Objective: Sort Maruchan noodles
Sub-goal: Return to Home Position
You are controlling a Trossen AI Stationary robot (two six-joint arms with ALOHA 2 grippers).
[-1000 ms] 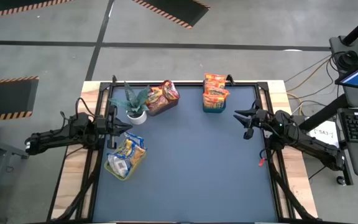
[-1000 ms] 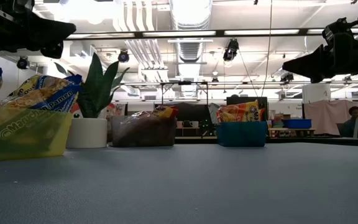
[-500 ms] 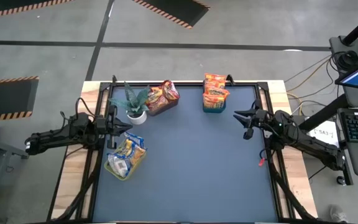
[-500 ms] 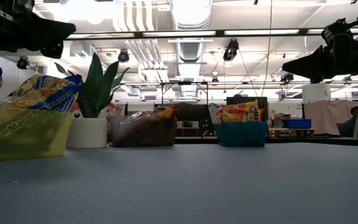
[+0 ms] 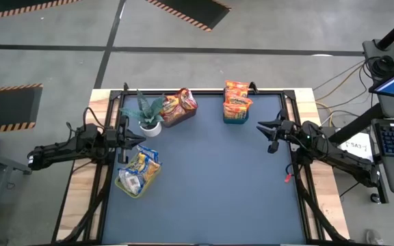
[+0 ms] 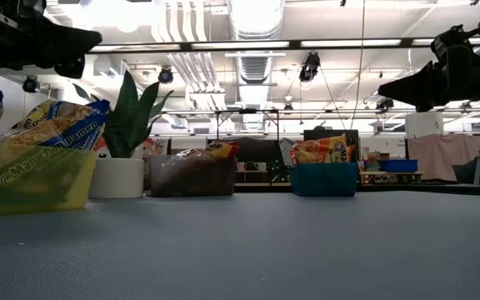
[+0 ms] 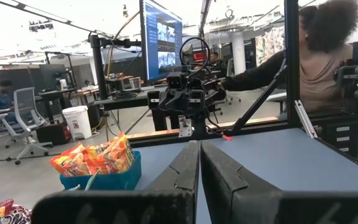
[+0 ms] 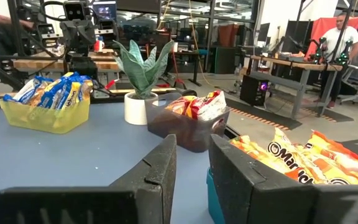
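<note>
- Orange-red Maruchan noodles [image 5: 237, 96] are heaped above the rim of the blue bin [image 5: 235, 119] at the far edge of the tabletop [image 5: 217, 191]. More red packets [image 5: 182, 102] fill the dark bin [image 5: 172, 119] beside the potted plant [image 5: 147, 109]. The yellow-and-blue packets [image 5: 142, 166] lie in the yellow bin [image 5: 125, 186] (no packet shows loose on the mat).
- The left claw [image 5: 137, 140] hovers between the plant and the yellow bin, near both, with its fingers pressed almost together and nothing between them.
- The right claw [image 5: 265, 133] hangs near the blue bin at the tabletop's right side, fingers parted and empty.
- The likeliest mishap, as I judge it, is a careless swing of the left arm clipping the leaves or the yellow bin's rim and tipping packets out. The piled blue bin could likewise shed its top packets if the right claw brushed it.
- Lower packets are buried under the top ones, so no count is possible. The low view shows the fingers of both claws.
</note>
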